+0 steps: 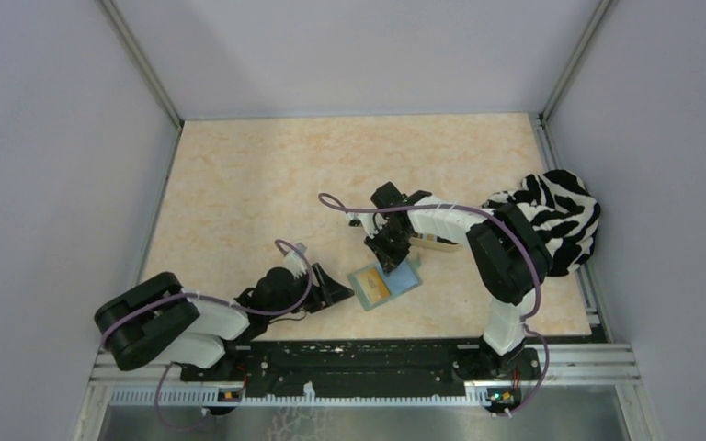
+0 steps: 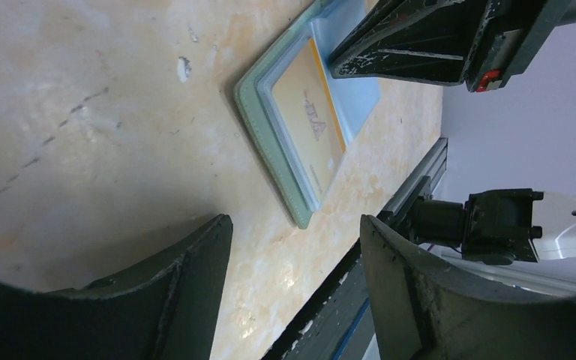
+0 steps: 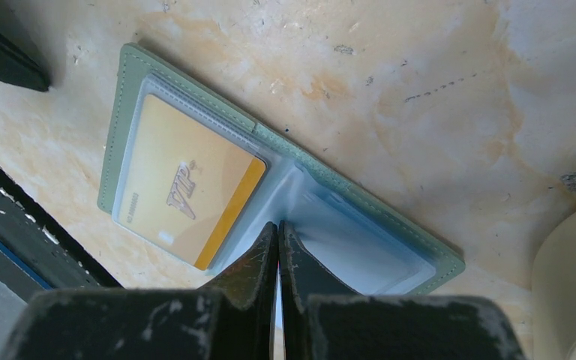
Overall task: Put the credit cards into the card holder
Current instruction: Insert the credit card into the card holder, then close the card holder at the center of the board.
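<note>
The card holder (image 3: 367,247) is lying opened flat on the table (image 1: 267,184), sitting in the lower centre of the top view, just above the dark rail that carries the arm bases. Its outer cover is showing as a pale grey-green border with a stitched edge, and the inside is looking light blue-green behind clear sleeves. One yellow-gold card (image 3: 184,184) is sitting inside the sleeve of the half toward the left of the right wrist view, showing raised "VIP" lettering and a darker orange stripe along one edge. The other half is showing only its pale lining. The right gripper (image 3: 278,232) is reaching down from above with its two fingers pressed fully together, holding nothing between them, and its tips are resting on the holder's inside right by the centre fold, at the edge of the card. The left gripper (image 2: 294,225) is hovering low over the table just beside the holder's near corner, its fingers standing wide apart with nothing between them and touching neither holder nor card. A tan tray (image 3: 570,285) is peeking in at the lower right of the right wrist view, near the holder but apart from it. A black-and-white striped cloth (image 1: 561,216) is lying bunched at the right edge of the table.
</note>
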